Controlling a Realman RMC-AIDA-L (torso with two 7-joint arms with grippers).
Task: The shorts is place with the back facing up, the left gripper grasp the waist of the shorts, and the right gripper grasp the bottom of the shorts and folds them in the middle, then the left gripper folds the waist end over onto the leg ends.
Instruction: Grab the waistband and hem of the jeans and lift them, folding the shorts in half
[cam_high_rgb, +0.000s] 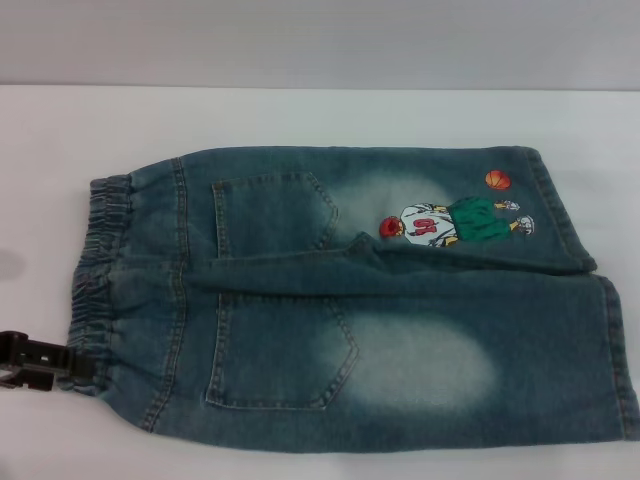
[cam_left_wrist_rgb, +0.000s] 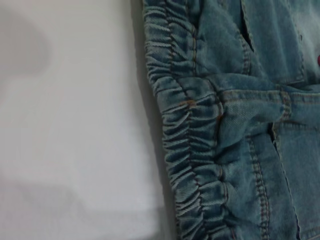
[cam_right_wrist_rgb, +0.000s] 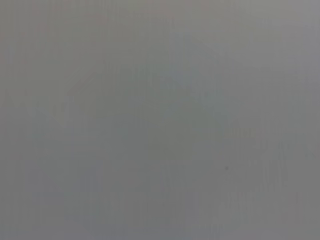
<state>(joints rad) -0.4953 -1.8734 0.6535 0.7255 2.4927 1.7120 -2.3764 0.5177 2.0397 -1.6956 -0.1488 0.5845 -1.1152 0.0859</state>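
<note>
The shorts (cam_high_rgb: 350, 300) lie flat on the white table (cam_high_rgb: 300, 115), back up, with two patch pockets showing. The puckered waist (cam_high_rgb: 100, 270) is at the left and the leg ends (cam_high_rgb: 612, 340) are at the right. A basketball-player print (cam_high_rgb: 450, 222) sits on the far leg. My left gripper (cam_high_rgb: 60, 365) is low at the near left corner of the waist, its black tip reaching the band's edge. The left wrist view shows the waist (cam_left_wrist_rgb: 190, 150) close up beside bare table (cam_left_wrist_rgb: 75, 125). The right gripper is out of view, and the right wrist view shows only flat grey.
The table's far edge meets a grey wall (cam_high_rgb: 320, 40). White table surface surrounds the shorts at the left, far side and near side. A fold ridge (cam_high_rgb: 300, 262) runs between the two legs.
</note>
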